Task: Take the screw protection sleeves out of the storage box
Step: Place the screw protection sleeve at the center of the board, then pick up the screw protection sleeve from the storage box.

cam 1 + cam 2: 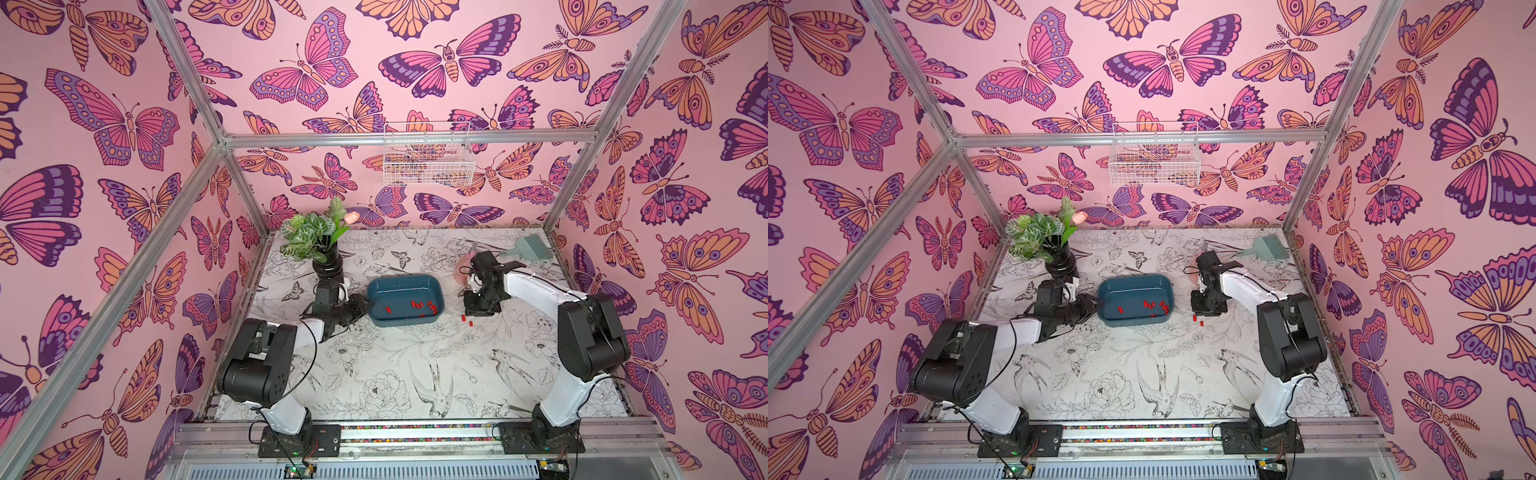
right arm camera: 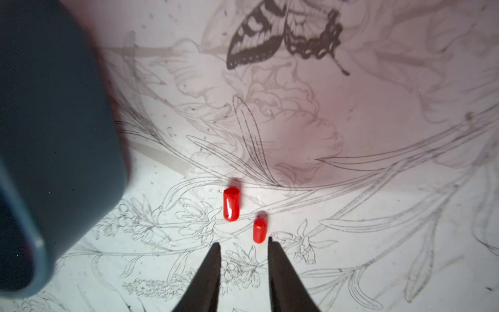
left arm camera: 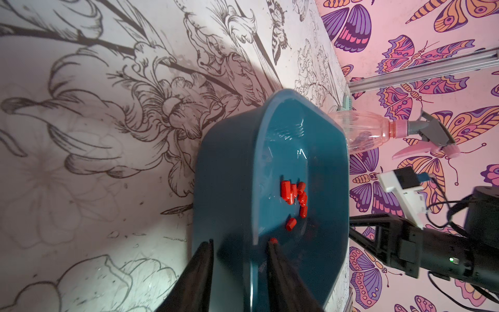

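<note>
Left pincer (image 3: 240,244) is clamped over the 9 o'clock wall of the shallow teal-blue plastic storage box (image 1: 399,322), with one finger inside and one outside. Most of the tiny red cylindrical plastic screw protection sleeves (image 1: 417,304) lie in the box, bunched toward its 3 o'clock end. Two sleeves (image 2: 231,204) are out on the flower-print table (image 1: 395,374), around 4 o'clock from it. Right pincer (image 2: 244,250) is right by those two, narrowly parted and holding nothing.

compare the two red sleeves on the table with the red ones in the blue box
The table sleeves lie outside the storage box, by its corner; the box sleeves lie on its floor. The table sleeves are two, apart; the box sleeves are more, mostly bunched. Both are small red caps.
</note>
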You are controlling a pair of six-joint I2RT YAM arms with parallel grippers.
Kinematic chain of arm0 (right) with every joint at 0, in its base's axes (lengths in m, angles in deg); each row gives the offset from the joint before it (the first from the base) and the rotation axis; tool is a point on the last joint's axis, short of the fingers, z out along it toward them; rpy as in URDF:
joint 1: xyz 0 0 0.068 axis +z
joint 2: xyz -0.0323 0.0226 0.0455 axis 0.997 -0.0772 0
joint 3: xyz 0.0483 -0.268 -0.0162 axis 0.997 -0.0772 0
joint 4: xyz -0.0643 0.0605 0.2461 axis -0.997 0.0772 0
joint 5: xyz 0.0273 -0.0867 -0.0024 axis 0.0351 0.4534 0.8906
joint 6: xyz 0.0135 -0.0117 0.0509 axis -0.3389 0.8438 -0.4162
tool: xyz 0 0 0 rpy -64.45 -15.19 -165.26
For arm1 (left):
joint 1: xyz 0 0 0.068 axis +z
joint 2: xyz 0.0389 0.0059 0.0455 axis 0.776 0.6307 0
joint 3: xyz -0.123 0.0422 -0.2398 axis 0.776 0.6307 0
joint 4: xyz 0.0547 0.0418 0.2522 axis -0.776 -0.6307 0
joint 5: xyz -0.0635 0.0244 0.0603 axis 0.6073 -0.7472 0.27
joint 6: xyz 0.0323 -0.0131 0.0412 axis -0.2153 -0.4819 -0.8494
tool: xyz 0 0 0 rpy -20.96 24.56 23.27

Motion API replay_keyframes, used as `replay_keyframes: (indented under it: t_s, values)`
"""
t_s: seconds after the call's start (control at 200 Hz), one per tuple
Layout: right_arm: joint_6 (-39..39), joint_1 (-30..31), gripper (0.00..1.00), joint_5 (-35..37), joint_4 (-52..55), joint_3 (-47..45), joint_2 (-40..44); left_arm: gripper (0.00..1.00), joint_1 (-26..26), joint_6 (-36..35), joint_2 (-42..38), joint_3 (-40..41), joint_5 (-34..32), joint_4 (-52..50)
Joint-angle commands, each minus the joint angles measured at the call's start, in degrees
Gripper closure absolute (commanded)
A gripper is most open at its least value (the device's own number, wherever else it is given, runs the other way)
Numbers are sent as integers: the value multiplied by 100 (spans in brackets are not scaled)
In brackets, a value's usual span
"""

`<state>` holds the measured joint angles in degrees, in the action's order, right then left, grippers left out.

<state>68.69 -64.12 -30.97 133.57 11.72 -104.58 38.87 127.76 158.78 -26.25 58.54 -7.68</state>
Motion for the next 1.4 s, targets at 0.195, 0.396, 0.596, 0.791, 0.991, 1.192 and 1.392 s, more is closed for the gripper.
replay_keyframes:
  t_s: [0.195,0.396,0.596,0.791,0.991,1.192,1.392]
  values:
    - [-29,414,52,79,930,1402,275,62,-36,-135,-101,11,-91,-53]
    - [-145,898,49,8,1180,2407,-396,62,-36,-134,-151,80,-113,27]
    - [-295,1296,49,-10,1212,3200,-1279,62,-36,-127,-178,113,-112,58]
    - [-363,1552,50,69,1448,3946,-2051,62,-36,-136,-211,122,-125,85]
    - [-421,1626,51,19,1459,4232,-2552,62,-29,-131,-192,107,-92,98]
    - [-469,1685,53,0,1406,4262,-2830,62,-19,-127,-136,77,-39,116]
    - [-530,1776,54,-22,1279,4258,-3029,62,-13,-109,-121,86,-13,149]
